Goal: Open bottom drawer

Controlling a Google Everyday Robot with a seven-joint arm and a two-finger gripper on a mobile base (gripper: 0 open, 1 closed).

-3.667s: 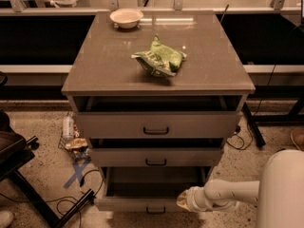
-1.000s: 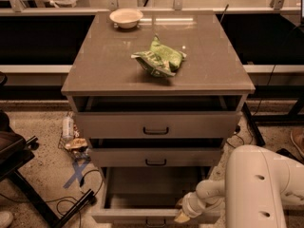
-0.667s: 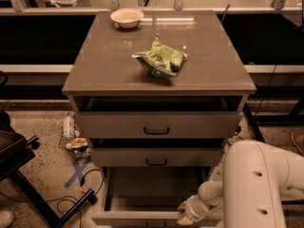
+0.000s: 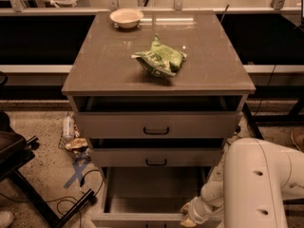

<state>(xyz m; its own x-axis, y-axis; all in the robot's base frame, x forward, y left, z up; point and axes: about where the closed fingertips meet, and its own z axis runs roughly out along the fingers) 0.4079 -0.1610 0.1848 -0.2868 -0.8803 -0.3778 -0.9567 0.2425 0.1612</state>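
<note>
The bottom drawer (image 4: 147,194) of the grey-beige cabinet stands pulled far out, its plain grey inside showing and its front rim at the lower edge of the camera view. Its handle is out of view below the frame. My gripper (image 4: 188,216) is at the drawer's front right corner, low in the view, at the end of the white arm (image 4: 259,184). The mid drawer (image 4: 156,156) and the top drawer (image 4: 156,124), each with a small black bar handle, stand slightly out.
On the cabinet top (image 4: 95,70) lie a green chip bag (image 4: 159,58) and a white bowl (image 4: 126,17). A bottle (image 4: 69,126) and litter lie on the floor at the left, with cables and a black chair base (image 4: 28,184).
The bottom drawer has slid further out towards the camera. My gripper has moved down and forward with its front edge.
</note>
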